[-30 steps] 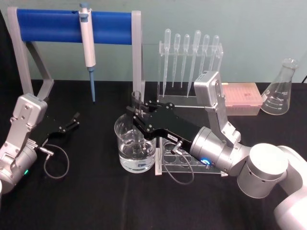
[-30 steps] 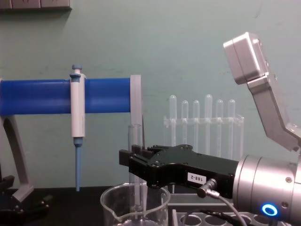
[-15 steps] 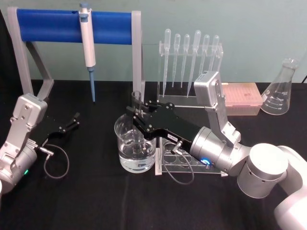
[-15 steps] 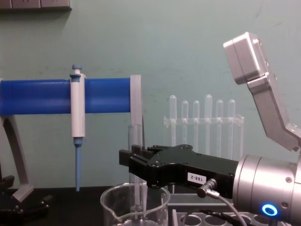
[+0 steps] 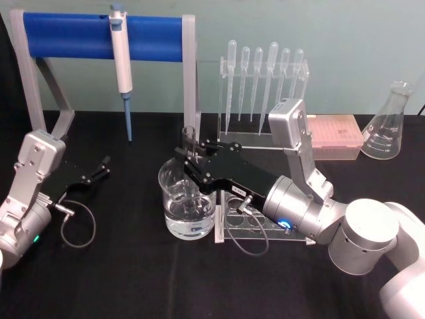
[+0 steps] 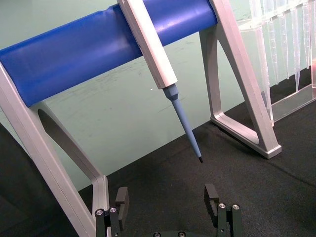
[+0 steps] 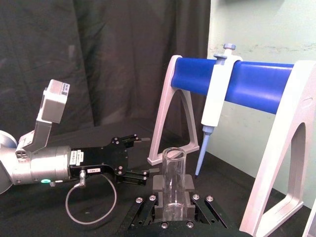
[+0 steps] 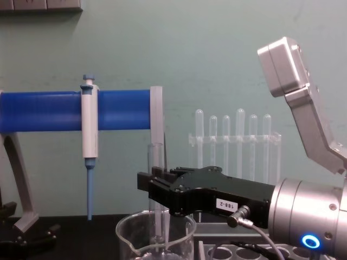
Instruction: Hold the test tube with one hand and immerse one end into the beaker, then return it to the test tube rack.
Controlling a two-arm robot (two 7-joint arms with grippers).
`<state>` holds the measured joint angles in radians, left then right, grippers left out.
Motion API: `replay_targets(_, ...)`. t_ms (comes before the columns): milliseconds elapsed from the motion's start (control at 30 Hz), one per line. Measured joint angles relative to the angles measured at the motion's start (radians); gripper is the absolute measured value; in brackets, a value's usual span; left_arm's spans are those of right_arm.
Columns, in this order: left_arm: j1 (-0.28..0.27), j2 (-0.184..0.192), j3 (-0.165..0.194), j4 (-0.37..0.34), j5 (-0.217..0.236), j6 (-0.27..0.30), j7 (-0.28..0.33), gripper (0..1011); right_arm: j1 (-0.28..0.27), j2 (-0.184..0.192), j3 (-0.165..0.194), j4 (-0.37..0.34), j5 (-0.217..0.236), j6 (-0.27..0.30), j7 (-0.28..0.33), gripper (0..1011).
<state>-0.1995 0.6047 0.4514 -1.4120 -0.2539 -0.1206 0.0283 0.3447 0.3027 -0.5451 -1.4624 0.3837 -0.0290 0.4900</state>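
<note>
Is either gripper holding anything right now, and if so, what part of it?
The right gripper holds the test tube upright, fingers clamped around its upper part, lower end inside the beaker. The left gripper is open, holding nothing.

A white and blue pipette [image 5: 121, 50] hangs on a blue bar [image 5: 99, 36]. Thin droppers [image 5: 262, 76] stand in a clear rack. A glass flask [image 5: 388, 123] sits far right.

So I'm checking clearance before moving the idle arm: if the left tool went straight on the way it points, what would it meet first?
Probably the micropipette hanging from the blue-barred stand: its tip lies ahead between the open left tool fingers. Depth is unclear, so the stand's grey leg could come first.
</note>
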Motion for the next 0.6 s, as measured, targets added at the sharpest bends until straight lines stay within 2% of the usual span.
replay_targets(367, 0.0, 0.0, 0.0, 0.0, 0.0, 0.0, 0.0, 1000, 0.0, 0.001, 0.001, -0.009, -0.002, 0.002, 0.0, 234)
replay_targets(600, 0.0, 0.0, 0.0, 0.0, 0.0, 0.0, 0.0, 1000, 0.0, 0.03, 0.016, -0.12, -0.012, 0.046, -0.011, 234)
